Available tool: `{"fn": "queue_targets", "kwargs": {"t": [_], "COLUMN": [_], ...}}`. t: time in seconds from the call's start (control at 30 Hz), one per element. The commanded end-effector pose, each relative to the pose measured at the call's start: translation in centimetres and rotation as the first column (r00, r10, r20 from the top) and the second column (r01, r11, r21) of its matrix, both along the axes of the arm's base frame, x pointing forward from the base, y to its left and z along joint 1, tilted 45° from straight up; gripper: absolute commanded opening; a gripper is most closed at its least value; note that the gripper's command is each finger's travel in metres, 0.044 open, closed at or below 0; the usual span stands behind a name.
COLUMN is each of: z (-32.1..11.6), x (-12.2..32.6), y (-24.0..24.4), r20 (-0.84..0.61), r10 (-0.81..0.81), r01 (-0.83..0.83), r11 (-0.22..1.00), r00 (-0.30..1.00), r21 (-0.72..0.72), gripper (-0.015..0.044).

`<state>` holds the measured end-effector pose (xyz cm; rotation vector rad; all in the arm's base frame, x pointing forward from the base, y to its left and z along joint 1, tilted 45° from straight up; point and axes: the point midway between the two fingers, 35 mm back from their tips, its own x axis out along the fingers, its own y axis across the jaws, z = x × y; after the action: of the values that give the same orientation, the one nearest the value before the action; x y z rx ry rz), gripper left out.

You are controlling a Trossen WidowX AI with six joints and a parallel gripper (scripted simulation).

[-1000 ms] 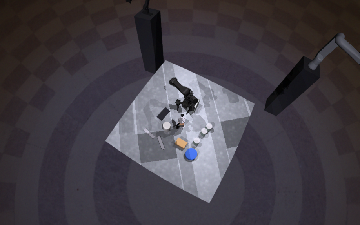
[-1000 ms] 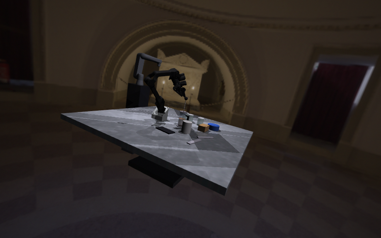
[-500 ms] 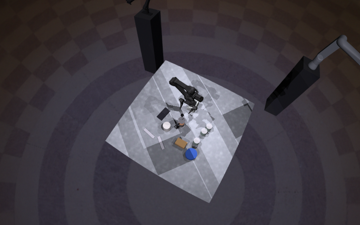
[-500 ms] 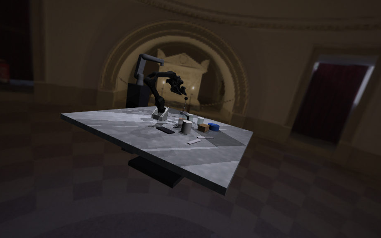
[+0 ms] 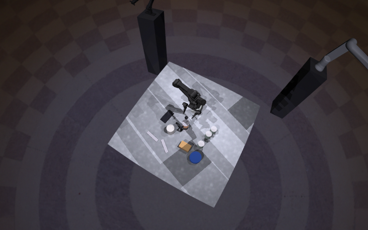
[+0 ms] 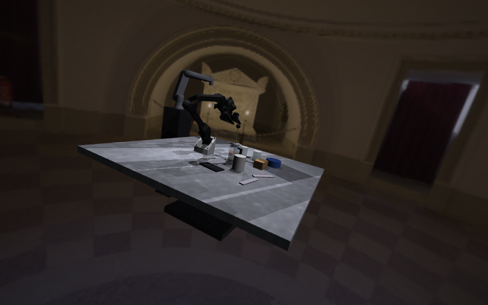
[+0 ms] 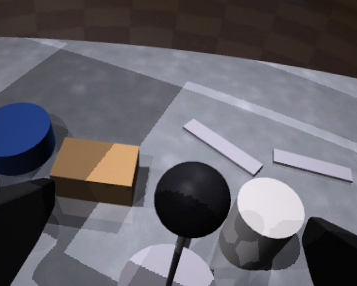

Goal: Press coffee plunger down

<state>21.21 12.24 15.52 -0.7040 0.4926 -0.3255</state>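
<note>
The coffee press (image 5: 185,125) (image 6: 233,154) stands upright on the table, clear with brown contents low inside and a black side handle (image 5: 179,126). Its plunger is up: a thin rod rises high above the white lid (image 7: 168,265) to a round black knob (image 5: 185,117) (image 6: 237,126) (image 7: 192,199). My gripper (image 5: 189,115) (image 6: 236,123) (image 7: 182,214) is open and empty. It is at about knob height in the exterior view, close to the knob. In the wrist view the knob shows between the two spread fingers; whether it is level with the tips I cannot tell.
A white cylinder (image 5: 170,128) (image 6: 238,163) (image 7: 271,207) stands near the handle side. A black slab (image 5: 166,116) (image 6: 211,167), two pale strips (image 5: 152,136) (image 5: 164,146), an orange block (image 5: 185,146) (image 7: 95,165), a blue disc (image 5: 195,156) (image 7: 20,130) and three white-topped cups (image 5: 208,134) lie around.
</note>
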Motion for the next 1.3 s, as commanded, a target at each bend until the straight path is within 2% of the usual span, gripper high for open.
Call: {"fn": "queue_targets", "kwargs": {"t": [0.0,0.43,0.83,1.27], "z": [-0.3,-0.4,-0.4,-0.6], "x": [0.5,2.0,2.0,2.1], "y": [-0.4,-1.3,-1.3,-1.5], "r20": [-0.001,0.012,0.012,0.011], "r10": [0.002,0.0,0.0,0.0], "r01": [-0.002,0.0,0.0,0.001], "r11": [1.0,1.0,1.0,1.0], "r00": [1.0,1.0,1.0,1.0], "r21": [-0.011,-0.018,-0.018,-0.017], "gripper": [0.044,0.044,0.0127,0.0127]}}
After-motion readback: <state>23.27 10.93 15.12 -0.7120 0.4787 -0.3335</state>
